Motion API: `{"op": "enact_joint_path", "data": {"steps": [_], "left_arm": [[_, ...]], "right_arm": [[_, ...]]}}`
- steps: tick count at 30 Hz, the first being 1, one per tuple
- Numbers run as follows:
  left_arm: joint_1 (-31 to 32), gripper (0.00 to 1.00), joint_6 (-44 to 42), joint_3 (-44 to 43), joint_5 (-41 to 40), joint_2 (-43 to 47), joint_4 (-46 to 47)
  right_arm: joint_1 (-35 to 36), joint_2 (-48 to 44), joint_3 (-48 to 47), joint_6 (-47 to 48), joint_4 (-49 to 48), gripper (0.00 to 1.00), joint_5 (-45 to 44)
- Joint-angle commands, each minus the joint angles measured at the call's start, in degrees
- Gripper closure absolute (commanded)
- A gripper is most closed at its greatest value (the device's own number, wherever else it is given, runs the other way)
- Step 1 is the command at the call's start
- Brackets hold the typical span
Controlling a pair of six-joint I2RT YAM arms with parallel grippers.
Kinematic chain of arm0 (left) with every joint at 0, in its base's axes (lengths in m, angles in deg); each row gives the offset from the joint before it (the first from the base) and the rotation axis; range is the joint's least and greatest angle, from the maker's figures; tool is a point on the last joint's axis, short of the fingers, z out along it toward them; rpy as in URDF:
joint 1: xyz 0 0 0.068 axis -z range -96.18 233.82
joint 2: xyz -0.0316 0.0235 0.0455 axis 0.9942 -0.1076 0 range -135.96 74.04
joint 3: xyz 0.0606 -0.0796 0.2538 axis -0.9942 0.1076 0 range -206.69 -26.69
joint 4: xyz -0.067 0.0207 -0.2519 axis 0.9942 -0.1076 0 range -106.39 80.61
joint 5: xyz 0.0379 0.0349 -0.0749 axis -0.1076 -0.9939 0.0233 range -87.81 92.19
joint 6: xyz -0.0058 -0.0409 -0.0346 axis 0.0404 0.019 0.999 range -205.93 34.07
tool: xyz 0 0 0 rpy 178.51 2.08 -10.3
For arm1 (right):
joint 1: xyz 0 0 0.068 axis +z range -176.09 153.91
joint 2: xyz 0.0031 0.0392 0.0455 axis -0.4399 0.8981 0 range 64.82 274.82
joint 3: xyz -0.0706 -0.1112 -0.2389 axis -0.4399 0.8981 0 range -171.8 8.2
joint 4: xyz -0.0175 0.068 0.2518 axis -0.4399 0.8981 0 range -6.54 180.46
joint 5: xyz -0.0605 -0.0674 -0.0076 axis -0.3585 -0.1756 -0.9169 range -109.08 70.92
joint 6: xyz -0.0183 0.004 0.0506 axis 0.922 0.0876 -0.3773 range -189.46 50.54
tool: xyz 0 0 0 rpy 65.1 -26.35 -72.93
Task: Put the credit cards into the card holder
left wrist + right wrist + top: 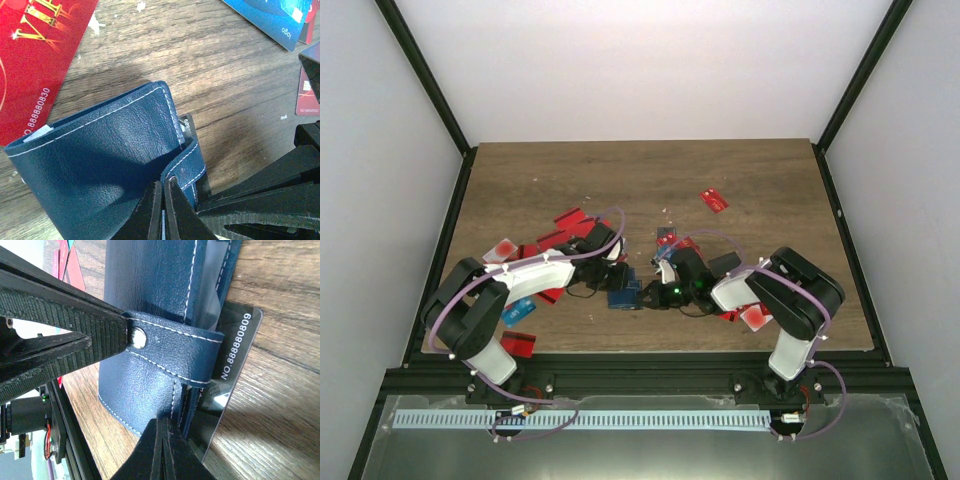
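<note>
The navy card holder (621, 294) (100, 150) (150, 285) lies on the wooden table between both arms. My left gripper (629, 279) (163, 184) is shut, pinching the end of the holder's snap strap (170, 347). My right gripper (646, 297) (165, 424) is shut too, its tips pressed against the holder's stitched edge. A black credit card (235, 355) (187, 125) sticks partway out of the holder. Loose credit cards lie around: a red one (30, 60), a blue one (275, 20), and a red pile (565, 225).
More cards are scattered: one red card (714, 200) far right, one (520, 343) near the front left edge, a whitish one (504, 248) by the left arm, another (756, 316) under the right arm. A black frame (440, 230) borders the table.
</note>
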Motion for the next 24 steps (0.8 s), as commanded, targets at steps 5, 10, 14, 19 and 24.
{"op": "enact_joint_path", "data": {"steps": [5, 10, 14, 19, 24], "left_arm": [[-0.1, 0.96, -0.9, -1.1, -2.3, 0.9, -2.7], [-0.1, 0.96, -0.9, -0.6, -2.6, 0.2, -2.9], [-0.2, 0.96, -0.8, 0.7, -3.4, -0.1, -1.7], [-0.5, 0.96, -1.1, 1.8, -3.3, -0.7, 0.0], [-0.6, 0.96, -1.1, 2.1, -2.8, -0.8, 0.7]], "right_arm": [[-0.4, 3.3, -0.2, 0.2, 5.6, 0.99, -3.5], [-0.4, 4.0, -0.7, 0.3, 5.8, 0.99, -3.1], [-0.4, 3.3, -0.3, 0.5, 5.2, 0.99, -2.3], [-0.4, -3.1, 1.1, 2.1, 3.1, 0.99, 0.2], [-0.3, -8.0, 0.9, 1.8, 2.0, 0.98, 3.4]]}}
